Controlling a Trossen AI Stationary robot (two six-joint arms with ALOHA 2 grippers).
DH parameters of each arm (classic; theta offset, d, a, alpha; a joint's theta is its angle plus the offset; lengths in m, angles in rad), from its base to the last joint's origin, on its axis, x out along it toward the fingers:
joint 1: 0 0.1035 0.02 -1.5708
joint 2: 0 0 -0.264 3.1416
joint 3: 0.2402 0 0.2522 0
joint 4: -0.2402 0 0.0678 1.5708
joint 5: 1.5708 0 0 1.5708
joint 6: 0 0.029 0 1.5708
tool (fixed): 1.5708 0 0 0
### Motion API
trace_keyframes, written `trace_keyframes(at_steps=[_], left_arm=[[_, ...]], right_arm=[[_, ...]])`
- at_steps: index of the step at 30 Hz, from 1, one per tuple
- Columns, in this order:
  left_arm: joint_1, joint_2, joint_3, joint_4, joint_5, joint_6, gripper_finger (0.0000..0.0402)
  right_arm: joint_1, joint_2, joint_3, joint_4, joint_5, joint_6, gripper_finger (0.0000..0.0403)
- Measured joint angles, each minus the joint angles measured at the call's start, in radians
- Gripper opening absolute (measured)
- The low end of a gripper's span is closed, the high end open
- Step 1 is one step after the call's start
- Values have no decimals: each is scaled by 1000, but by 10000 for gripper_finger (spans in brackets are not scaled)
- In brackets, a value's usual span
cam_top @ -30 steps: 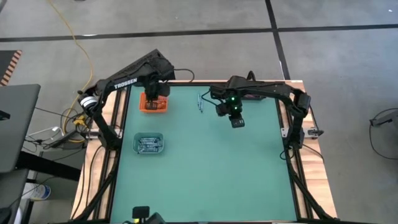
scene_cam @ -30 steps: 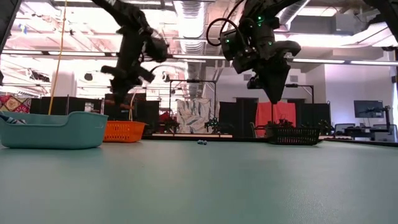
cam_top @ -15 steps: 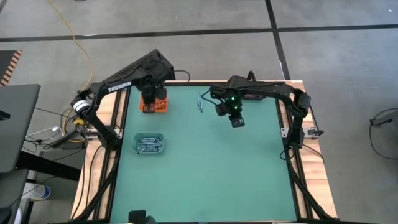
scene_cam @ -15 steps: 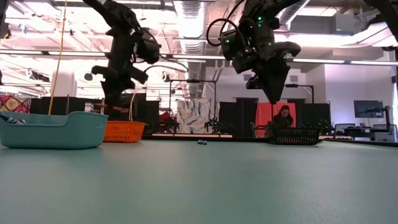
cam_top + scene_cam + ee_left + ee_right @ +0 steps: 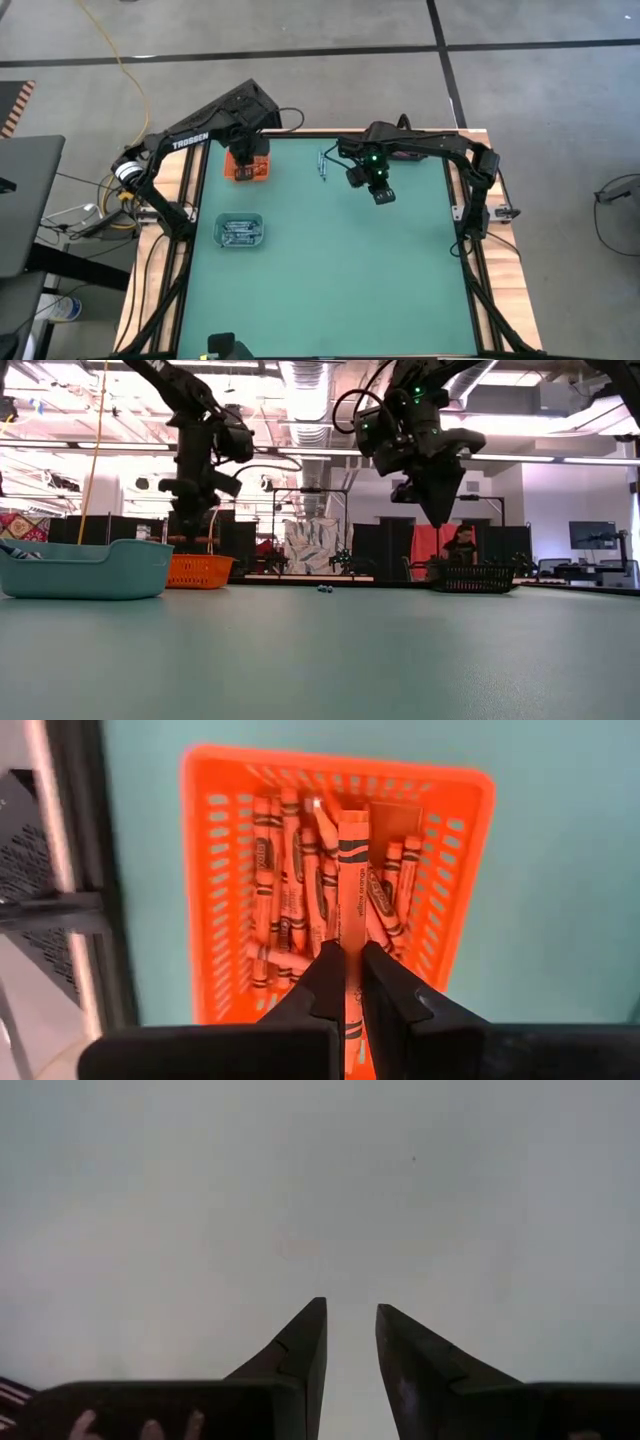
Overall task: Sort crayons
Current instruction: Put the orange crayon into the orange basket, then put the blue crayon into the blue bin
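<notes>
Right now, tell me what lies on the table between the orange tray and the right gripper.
In the high view, a small cluster of loose crayons lies on the green mat between the orange tray and the right gripper; otherwise the stretch is bare.

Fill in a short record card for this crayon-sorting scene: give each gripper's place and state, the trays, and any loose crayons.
left gripper: above the orange tray, shut on an orange crayon
right gripper: hanging over bare table, fingers apart, holding nothing
orange tray contents: many orange crayons
teal tray: near the table's left edge, holds grey-blue crayons
black tray: far right in the low view
loose crayons: few, on the table between the arms
</notes>
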Motion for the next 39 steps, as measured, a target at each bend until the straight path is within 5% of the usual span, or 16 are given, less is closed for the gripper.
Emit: trace_keyframes(at_steps=[5, 16, 22, 32, 39], left_arm=[[20, 1, -55, 12, -1, -21, 24], [27, -15, -66, 40, -32, -100, 176], [-17, -76, -52, 39, 23, -216, 195], [-373, -254, -170, 158, 106, -425, 196], [-668, -320, -330, 400, 15, -584, 197]], right_arm=[[0, 0, 0, 19, -7, -78, 113], [-16, 0, 0, 116, -78, -202, 113], [-16, 0, 0, 208, -77, -310, 113], [-45, 44, 2, 400, 47, -547, 113], [-96, 176, 0, 423, 175, -687, 113]])
